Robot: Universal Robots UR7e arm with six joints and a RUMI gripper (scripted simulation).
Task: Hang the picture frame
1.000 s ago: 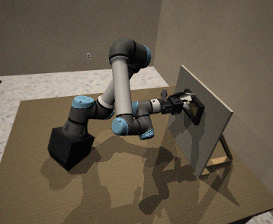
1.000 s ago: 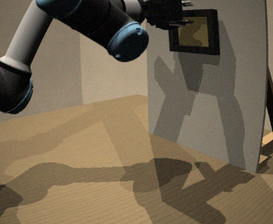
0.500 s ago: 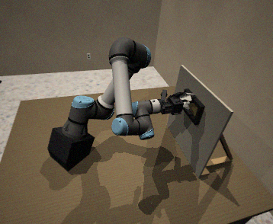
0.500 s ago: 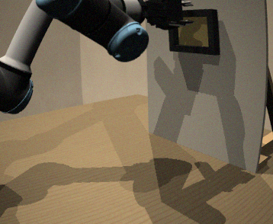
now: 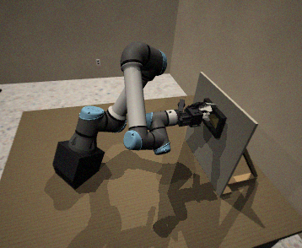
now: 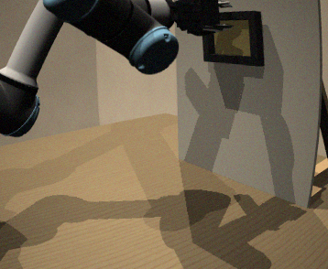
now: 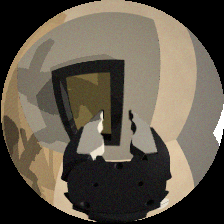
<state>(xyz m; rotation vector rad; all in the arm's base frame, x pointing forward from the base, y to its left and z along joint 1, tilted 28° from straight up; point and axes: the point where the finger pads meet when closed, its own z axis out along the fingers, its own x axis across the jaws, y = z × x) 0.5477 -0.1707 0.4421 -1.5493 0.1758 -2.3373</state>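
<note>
Your picture frame (image 6: 234, 38) lies against the upper part of the grey wall board (image 6: 278, 137), which stands on the counter (image 5: 125, 207). Your pincer (image 7: 116, 125), partly open, straddles the frame's side rail without gripping it. The arm (image 5: 134, 99) reaches horizontally toward the board.

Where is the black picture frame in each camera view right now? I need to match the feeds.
Top: black-rimmed picture frame right of centre, against the grey upright board.
Exterior: the frame is at the top, right of centre, on that board.
Wrist: the frame sits centre, just above the tool.
Shared landmark: the grey board.
</note>
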